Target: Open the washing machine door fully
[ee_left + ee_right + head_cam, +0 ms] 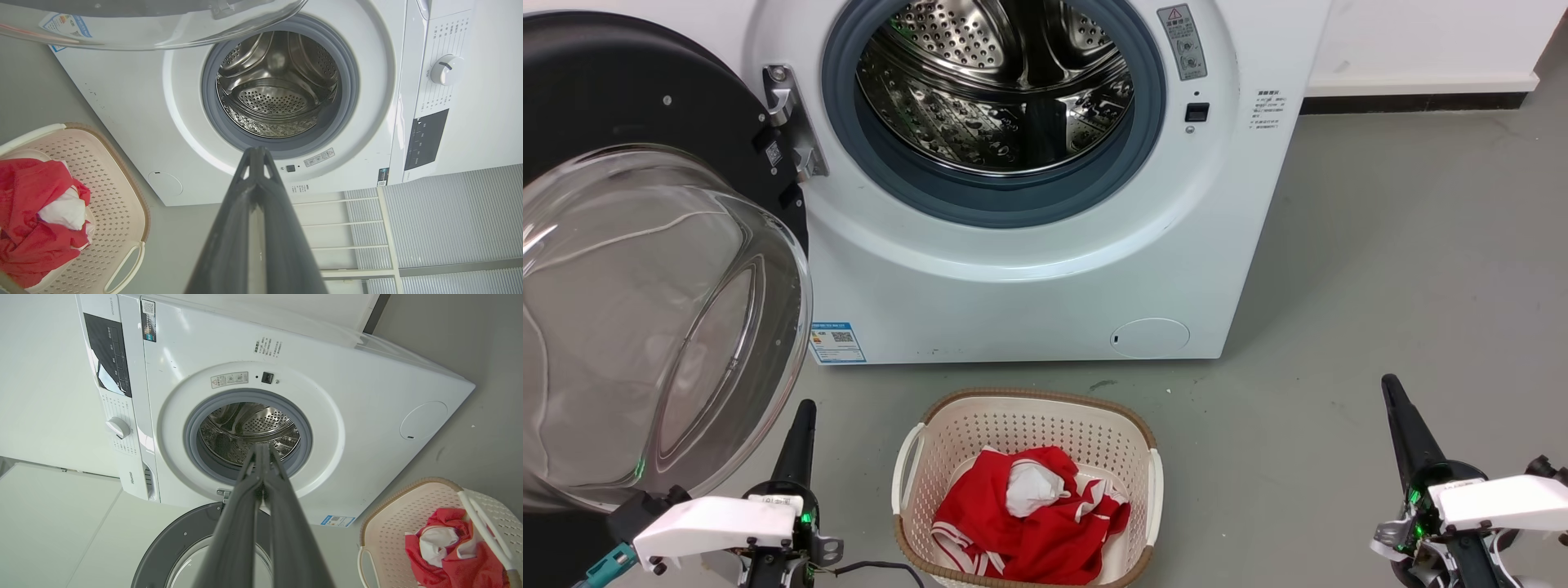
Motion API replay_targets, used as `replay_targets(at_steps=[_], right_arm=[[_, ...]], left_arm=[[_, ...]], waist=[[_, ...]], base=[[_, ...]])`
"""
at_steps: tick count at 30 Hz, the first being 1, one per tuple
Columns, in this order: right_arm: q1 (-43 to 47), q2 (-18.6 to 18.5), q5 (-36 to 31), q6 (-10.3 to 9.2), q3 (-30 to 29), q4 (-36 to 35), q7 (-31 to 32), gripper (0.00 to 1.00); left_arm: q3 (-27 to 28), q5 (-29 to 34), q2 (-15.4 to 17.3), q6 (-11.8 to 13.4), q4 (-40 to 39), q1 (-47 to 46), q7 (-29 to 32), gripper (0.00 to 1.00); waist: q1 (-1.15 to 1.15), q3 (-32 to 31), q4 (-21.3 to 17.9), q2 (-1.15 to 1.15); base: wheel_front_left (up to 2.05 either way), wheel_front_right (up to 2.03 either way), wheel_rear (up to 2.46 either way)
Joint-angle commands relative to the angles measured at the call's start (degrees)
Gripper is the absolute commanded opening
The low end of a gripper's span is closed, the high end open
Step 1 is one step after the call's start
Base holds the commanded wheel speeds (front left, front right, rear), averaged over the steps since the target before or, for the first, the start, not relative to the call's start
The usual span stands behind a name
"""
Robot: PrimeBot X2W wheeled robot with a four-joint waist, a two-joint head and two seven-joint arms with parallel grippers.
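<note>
Both clenched on nothing, the left gripper (805, 408) hovers just beside the washing machine door (645, 310), the right gripper (1390, 382) well apart; that door stands swung wide off the left edge of the washing machine (1029, 278), so little seems left.

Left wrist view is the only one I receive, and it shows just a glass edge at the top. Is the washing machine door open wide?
Observer: Yes. In the head view the washing machine door stands swung out on its hinge, left of the uncovered drum.
Operator: Is my left gripper near it?
Observer: The left gripper points up just right of the door's lower rim; a thin strip of floor seems to show between them.
Operator: And the right gripper?
Observer: The right gripper, shut, is at the head view's lower right over the floor, far from the door.
</note>
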Motion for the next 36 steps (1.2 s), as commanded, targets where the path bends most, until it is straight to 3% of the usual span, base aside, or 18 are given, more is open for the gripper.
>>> replay_targets(at_steps=[1, 36], right_arm=[[-1.5, -0.1, 1.1, -0.01, -0.1, 0.0, 0.3, 0.0], [-2.7, 0.4, 13.6, -0.01, -1.6, 2.7, 2.8, 0.0]], left_arm=[[0.2, -1.0, 0.0, -0.3, 0.0, -1.2, 0.2, 0.0], [0.9, -14.1, -0.2, -1.6, 2.4, -2.6, 3.6, 0.0]], waist=[[0.0, 0.0, 0.0, 0.0], [0.0, -0.4, 0.8, 0.0]], base=[[0.0, 0.0, 0.0], [0.0, 0.0, 0.0]])
